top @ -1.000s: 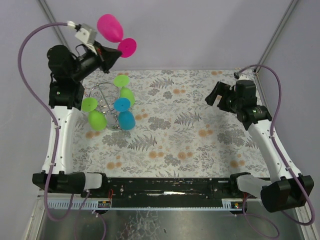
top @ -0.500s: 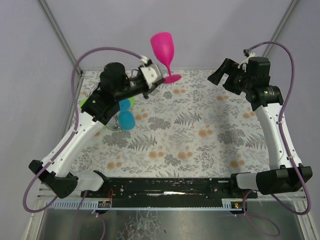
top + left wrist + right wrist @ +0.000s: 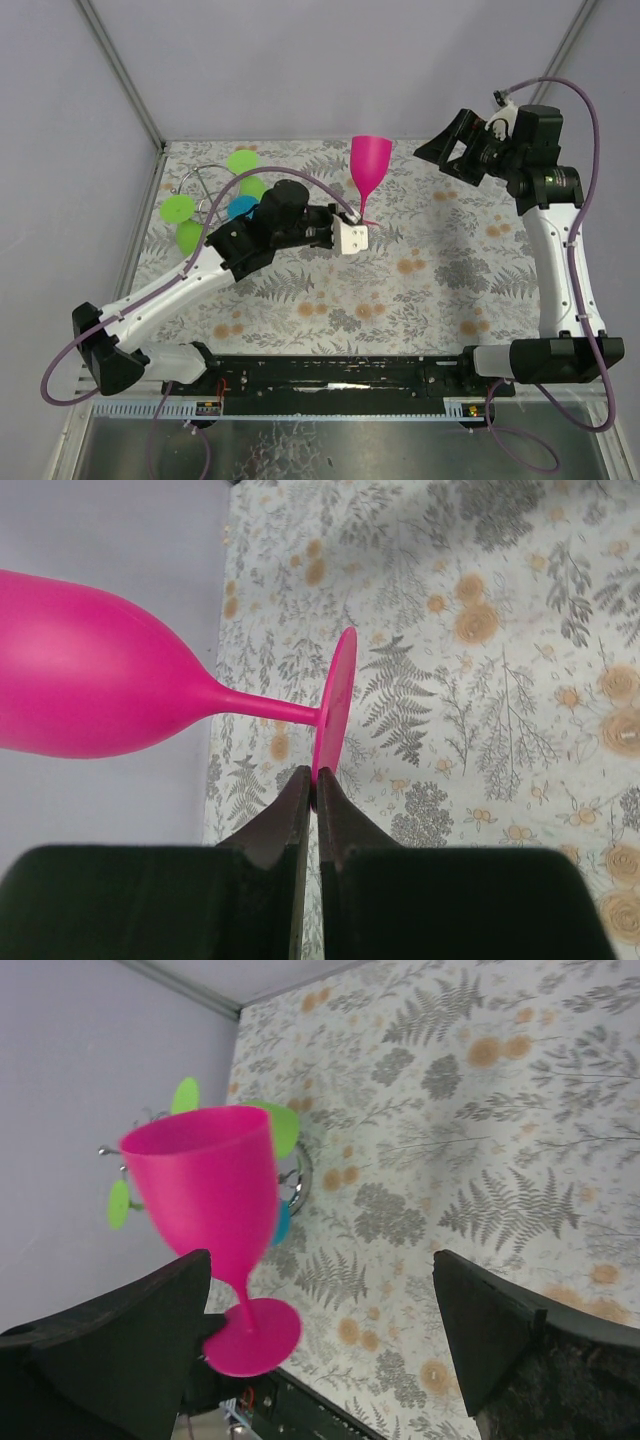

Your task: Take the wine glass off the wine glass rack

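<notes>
A pink wine glass (image 3: 369,162) stands upright over the middle of the table, away from the wire rack (image 3: 203,180) at the back left. My left gripper (image 3: 354,233) is shut on the rim of its round foot. In the left wrist view the fingertips (image 3: 303,785) pinch the foot's edge, and the pink glass (image 3: 90,675) stretches left. My right gripper (image 3: 441,151) is open and empty, raised at the back right, facing the glass. In the right wrist view the pink glass (image 3: 210,1185) shows near its left finger.
Green glasses (image 3: 179,209) and a blue glass (image 3: 242,208) still hang on the rack. The rack's silver base (image 3: 301,1178) shows in the right wrist view behind the pink glass. The flowered table cover (image 3: 420,280) runs to grey walls at the back and sides.
My left arm has swung the pink glass from high at the back left, rightward and down toward the table's middle, turning it upright. My right gripper has lifted and turned toward it.
</notes>
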Tool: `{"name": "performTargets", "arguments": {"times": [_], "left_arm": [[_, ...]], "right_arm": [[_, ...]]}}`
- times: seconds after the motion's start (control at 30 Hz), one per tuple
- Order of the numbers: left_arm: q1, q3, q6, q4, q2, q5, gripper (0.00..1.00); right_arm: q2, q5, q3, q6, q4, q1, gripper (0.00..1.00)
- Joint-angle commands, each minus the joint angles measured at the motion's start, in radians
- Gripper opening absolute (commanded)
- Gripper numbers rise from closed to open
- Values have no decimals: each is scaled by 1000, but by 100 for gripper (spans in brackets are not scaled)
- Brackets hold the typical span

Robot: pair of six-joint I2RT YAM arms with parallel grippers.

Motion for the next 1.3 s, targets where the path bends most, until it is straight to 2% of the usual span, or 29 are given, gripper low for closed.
{"name": "performTargets", "arguments": {"times": [0.0,0.13,0.33,0.63,0.93,1.27], "left_arm": [[-40,-52,151,50,-20,-41,0],[-50,-77,196,68,-12,-35,0],[-56,-60,209,73,15,-23,0],[-68,-19,211,72,55,-1,0],[-75,3,213,65,62,-4,0],[-99,37,185,56,88,-5,0]], "right_arm": [[26,-262,15,69,83,-4,99],[4,-395,-92,212,293,-4,99],[26,-478,-129,229,352,-4,99],[63,-505,-121,197,345,7,99],[98,-453,-134,101,242,22,99],[111,-474,-143,138,296,52,99]]}}
